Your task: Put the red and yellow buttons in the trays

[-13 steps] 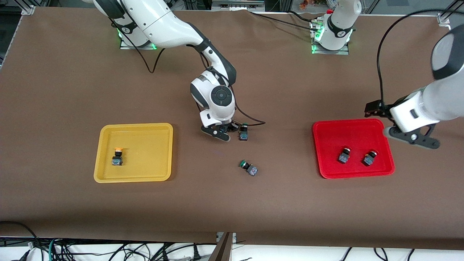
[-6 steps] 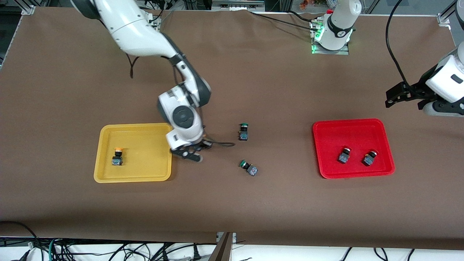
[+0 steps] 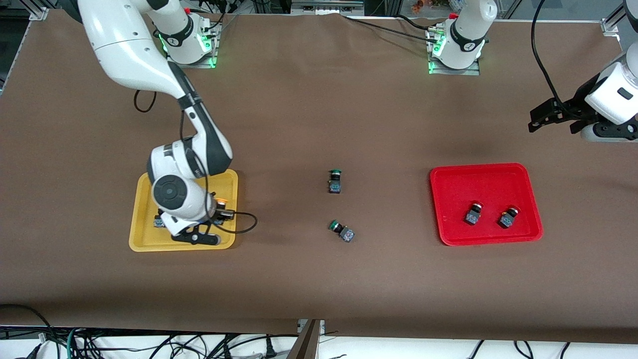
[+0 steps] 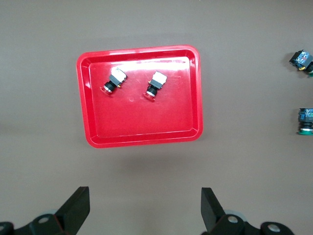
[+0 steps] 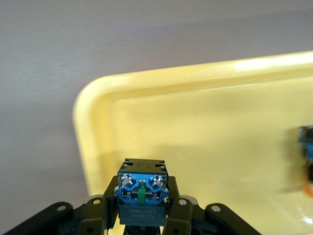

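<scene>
Your right gripper clamps the yellow button by its stiff, probably light body over the yellow tray (left gripper waits, fingers apart).

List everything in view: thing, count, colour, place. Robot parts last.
yellow tray: one, yellow, toward the right arm's end of the table.
red tray: one, red, toward the left arm's end.
red buttons: two, red caps, lying in the red tray.
yellow buttons: two, orange-yellow caps; one held over the yellow tray, one lying in it, mostly hidden.
green buttons: two, green caps, on the bare table between the trays.
right gripper: fingers shut on a yellow button, over the yellow tray.
left gripper: open, waits above the table by the red tray.
</scene>
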Controlling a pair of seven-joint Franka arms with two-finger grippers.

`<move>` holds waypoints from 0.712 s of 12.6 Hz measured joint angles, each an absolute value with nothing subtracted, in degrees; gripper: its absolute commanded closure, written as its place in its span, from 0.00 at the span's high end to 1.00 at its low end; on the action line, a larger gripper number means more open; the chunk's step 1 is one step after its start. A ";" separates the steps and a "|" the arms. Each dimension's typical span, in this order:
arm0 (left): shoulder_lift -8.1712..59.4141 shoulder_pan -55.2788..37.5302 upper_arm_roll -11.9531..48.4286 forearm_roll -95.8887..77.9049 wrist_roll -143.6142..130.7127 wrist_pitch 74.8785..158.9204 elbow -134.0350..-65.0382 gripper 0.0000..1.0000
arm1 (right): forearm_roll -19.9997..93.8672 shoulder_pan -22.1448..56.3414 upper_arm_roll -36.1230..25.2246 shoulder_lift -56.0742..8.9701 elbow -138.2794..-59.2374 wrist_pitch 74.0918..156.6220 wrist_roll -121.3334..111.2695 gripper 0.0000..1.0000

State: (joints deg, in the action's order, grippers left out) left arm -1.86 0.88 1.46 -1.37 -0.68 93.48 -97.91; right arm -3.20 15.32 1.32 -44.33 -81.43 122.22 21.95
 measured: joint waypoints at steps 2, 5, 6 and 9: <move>-1.86 0.79 1.67 -1.37 -0.68 93.07 -97.09 1.00 | -3.20 13.70 1.33 -44.50 -82.25 122.08 19.41 0.06; -1.85 0.73 1.74 -1.37 -0.68 92.89 -96.71 1.00 | -3.20 13.52 1.42 -44.83 -83.71 122.11 19.23 1.00; -1.85 0.73 1.74 -1.37 -0.68 92.85 -96.71 1.00 | -3.20 13.29 1.41 -44.83 -83.77 122.17 19.23 1.00; -1.83 0.72 1.77 -1.37 -0.68 92.77 -96.66 1.00 | -3.20 11.86 1.39 -44.27 -82.45 122.30 18.81 1.00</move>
